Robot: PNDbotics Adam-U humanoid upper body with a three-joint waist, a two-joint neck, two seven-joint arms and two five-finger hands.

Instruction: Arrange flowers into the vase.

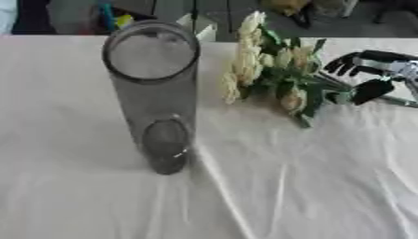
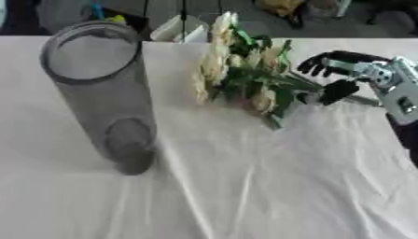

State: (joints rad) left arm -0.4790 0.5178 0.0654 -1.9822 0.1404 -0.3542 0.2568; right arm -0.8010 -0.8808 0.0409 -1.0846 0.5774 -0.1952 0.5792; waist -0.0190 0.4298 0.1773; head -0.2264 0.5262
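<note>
- White cloth-covered table (image 1: 269, 186) is filling most of both views; dark clutter is showing along its far edge.
- Tall, clear grey glass cylinder vase (image 1: 159, 93) is standing upright on the cloth, well to the left of the fingers, its round mouth open and nothing showing inside.
- Bunch of cream-white flowers with green leaves and stems (image 1: 274, 70) is lying on the cloth between the vase and the fingers, blooms pointing away from the hand and stem ends reaching toward it.
- Right hand (image 2: 359, 70), black with silver joints, is entering from the right edge; its fingers (image 2: 314, 65) are curling above the stems and the thumb is sitting just below them.
- Whether the fingers are actually pinching the stems cannot be told.
- Left hand is not showing in either view.
</note>
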